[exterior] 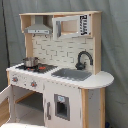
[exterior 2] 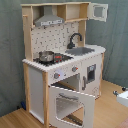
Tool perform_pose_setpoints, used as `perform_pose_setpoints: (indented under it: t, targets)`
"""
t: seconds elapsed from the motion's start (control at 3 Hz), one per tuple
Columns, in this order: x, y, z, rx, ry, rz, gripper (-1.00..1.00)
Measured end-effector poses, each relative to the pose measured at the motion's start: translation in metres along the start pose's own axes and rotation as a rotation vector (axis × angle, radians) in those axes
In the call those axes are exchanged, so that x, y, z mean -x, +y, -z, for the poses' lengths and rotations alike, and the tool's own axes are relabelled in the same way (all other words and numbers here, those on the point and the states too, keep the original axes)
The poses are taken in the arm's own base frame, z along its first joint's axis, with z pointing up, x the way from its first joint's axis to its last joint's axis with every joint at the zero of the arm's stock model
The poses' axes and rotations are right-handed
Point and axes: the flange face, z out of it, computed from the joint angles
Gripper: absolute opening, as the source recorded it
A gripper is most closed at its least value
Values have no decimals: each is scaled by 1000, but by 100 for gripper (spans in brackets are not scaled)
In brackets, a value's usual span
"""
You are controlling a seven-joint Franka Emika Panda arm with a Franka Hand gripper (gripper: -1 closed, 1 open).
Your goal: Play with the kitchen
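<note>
Light-wood kitchen stands upright, its oven door swung open.

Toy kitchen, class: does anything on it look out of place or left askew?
Yes. The kitchen's oven door hangs swung sideways and open in the second exterior view, and the upper cabinet door stands swung open. Nothing looks spilled or broken.

The kitchen is light wood with white panels; its hood is grey, its faucet black, its knobs red-centred, its back wall a pale brick pattern (dotted in the second exterior view)
</note>
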Motion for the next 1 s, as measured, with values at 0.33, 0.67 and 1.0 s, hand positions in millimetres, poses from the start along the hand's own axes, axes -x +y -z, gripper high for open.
perform_pose_setpoints:
  t: [0.33, 0.67, 1.0]
  targets:
    - [-6, 22, 1, 39, 42, -10, 100]
    - [-3, 42, -14, 57, 42, -16, 100]
    - [-2, 67, -26, 86, 48, -24, 100]
